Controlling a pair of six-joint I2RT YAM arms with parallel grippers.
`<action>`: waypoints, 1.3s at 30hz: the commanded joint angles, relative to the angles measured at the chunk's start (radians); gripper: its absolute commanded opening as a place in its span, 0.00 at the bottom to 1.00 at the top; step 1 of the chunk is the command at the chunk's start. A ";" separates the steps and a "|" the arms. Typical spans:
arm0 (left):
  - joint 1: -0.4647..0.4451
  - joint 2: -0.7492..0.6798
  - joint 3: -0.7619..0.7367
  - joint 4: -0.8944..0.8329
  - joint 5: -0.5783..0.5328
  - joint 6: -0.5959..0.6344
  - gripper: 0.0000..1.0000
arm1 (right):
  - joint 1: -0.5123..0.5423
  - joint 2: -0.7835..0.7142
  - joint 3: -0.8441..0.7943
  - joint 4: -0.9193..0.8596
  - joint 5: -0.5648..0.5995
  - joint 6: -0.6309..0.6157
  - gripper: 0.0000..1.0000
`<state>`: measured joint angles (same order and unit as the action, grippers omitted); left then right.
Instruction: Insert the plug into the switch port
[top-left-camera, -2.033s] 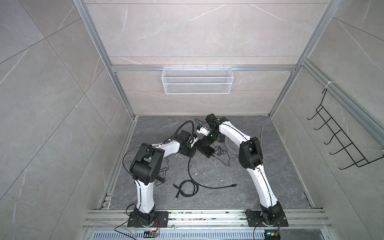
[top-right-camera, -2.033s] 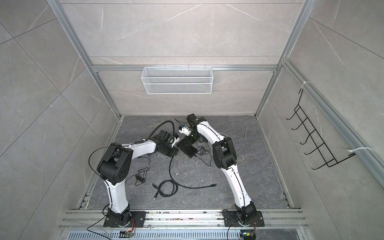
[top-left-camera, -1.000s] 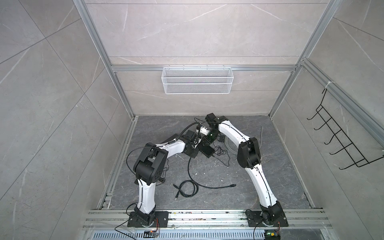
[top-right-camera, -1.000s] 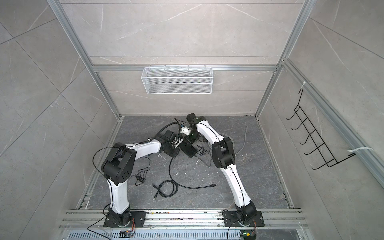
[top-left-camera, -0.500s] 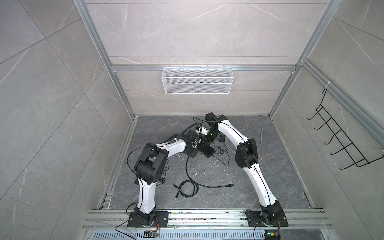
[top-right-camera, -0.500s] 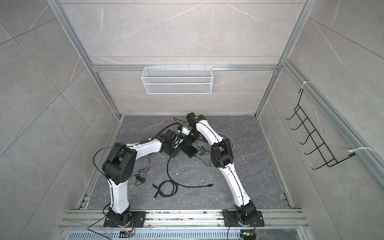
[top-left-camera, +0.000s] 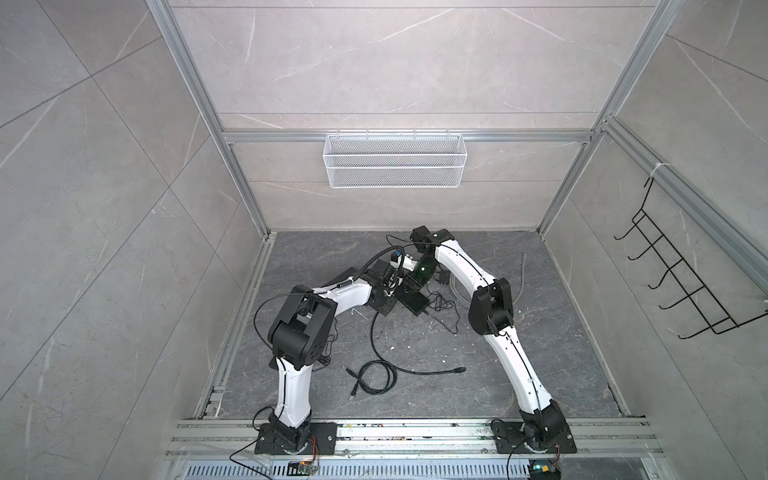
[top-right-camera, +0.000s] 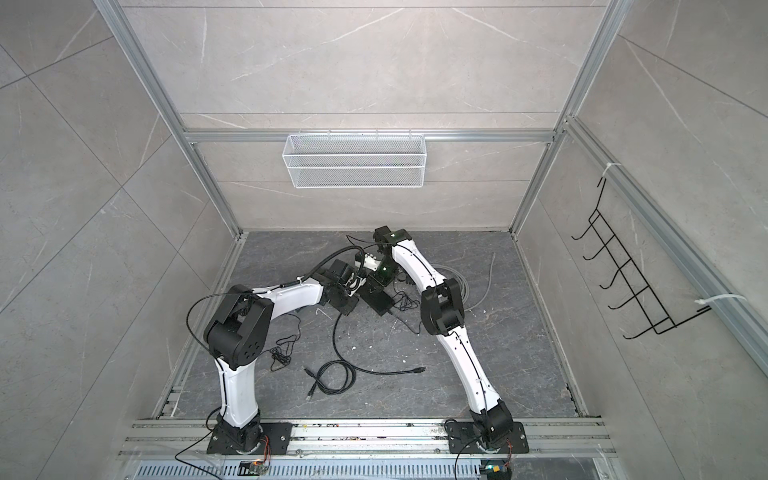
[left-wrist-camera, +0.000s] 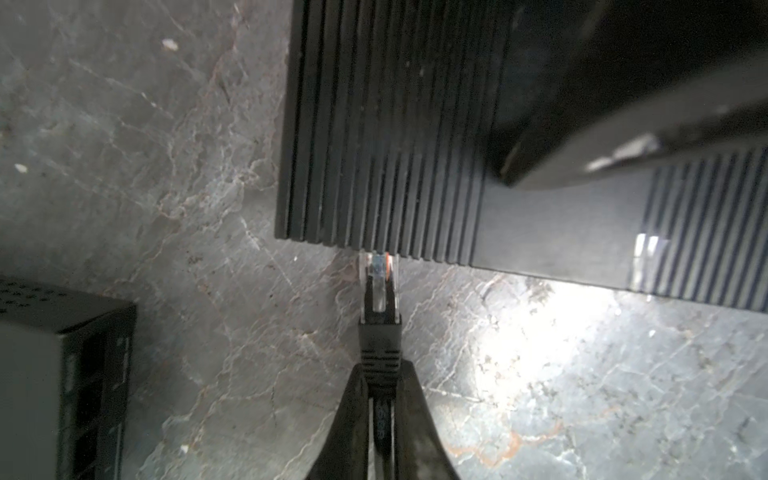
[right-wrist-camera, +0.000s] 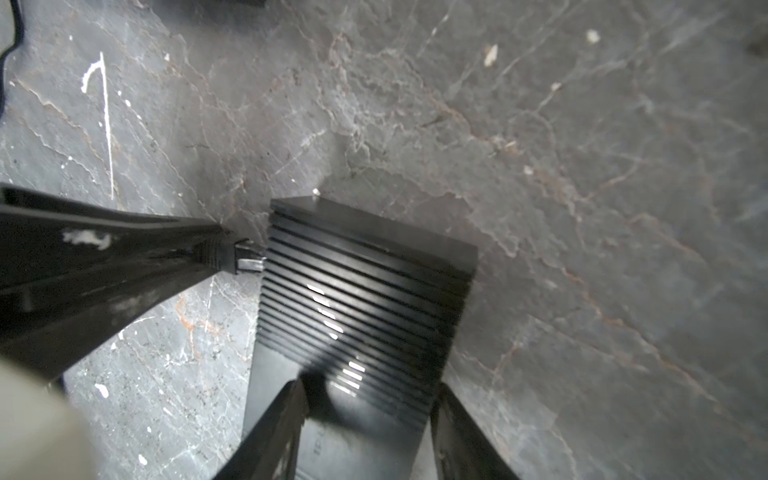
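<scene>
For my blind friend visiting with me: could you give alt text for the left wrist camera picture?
The left gripper pinches a black cable just behind its clear plug, whose tip meets the edge of a ribbed black switch on grey stone. A second black box sits nearby.

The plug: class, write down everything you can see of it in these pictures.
The plug is a small clear plastic connector with a latch tab on its upper face, blue and orange wire ends showing inside, and a black ribbed boot behind. The left gripper is shut on that boot and the cable. The plug's tip meets the edge of the ribbed black switch; whether it has entered a port is hidden.
</scene>
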<state>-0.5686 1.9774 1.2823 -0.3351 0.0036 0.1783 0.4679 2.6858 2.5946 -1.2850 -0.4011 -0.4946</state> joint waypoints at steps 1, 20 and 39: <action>-0.019 -0.067 -0.059 0.130 0.132 0.021 0.00 | 0.014 0.071 -0.001 -0.036 0.008 -0.007 0.51; -0.039 -0.074 -0.056 0.101 0.130 0.082 0.00 | -0.011 0.082 0.061 -0.068 -0.054 -0.030 0.47; -0.050 -0.072 -0.073 0.125 0.019 0.023 0.00 | -0.024 0.097 0.090 -0.095 -0.102 -0.017 0.37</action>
<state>-0.6067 1.9320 1.1957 -0.2554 0.0586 0.2165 0.4389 2.7312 2.6690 -1.3426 -0.4881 -0.4915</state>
